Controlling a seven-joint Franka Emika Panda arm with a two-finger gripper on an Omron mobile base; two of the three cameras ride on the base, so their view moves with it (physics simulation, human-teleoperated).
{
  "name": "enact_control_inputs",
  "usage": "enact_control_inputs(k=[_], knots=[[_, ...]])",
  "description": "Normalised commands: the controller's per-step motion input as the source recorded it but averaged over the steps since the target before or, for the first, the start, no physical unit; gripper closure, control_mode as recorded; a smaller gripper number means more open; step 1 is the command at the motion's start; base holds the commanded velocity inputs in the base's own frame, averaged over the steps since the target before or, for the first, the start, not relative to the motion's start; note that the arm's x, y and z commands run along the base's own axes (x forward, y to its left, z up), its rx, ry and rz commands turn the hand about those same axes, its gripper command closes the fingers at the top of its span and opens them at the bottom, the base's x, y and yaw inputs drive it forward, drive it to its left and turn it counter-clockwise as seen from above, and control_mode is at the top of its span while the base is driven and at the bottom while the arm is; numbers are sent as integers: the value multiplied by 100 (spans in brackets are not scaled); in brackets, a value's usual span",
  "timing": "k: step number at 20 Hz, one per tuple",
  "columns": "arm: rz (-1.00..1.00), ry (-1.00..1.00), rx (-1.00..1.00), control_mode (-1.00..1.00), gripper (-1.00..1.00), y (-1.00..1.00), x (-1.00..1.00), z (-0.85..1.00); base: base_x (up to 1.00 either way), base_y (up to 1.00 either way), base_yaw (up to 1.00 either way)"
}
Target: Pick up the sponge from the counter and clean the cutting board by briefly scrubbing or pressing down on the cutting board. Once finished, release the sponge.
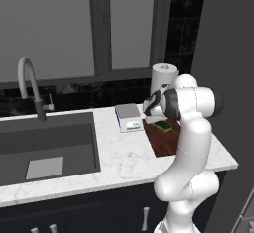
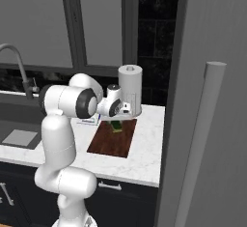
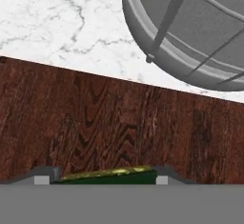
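One sponge (image 3: 107, 174) in the hand (image 3: 102, 180), on one cutting board (image 3: 95, 123).

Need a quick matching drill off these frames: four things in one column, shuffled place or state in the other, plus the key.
Things:
1. sponge
2. cutting board
3. kitchen scale
4. paper towel roll

Places or states:
A. upright on the counter behind the board, by the dark wall
B. held between the fingers of the gripper, on the board's far end
C. flat on the counter, dark reddish-brown wood grain
D. grey and white, on the counter between the board and the sink

Pairs: 1-B, 2-C, 3-D, 4-A
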Motion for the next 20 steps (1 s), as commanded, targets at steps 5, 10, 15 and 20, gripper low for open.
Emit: enact_control_inputs(k=[5, 10, 15, 20], knots=[[0, 0, 0, -100, 100, -37, -28, -20, 0, 0, 0], [4, 0, 0, -100, 100, -7, -71, -14, 0, 0, 0], [4, 0, 0, -100, 100, 0, -97, -23, 0, 0, 0], [0, 6, 0, -100, 100, 0, -34, -21, 0, 0, 0]])
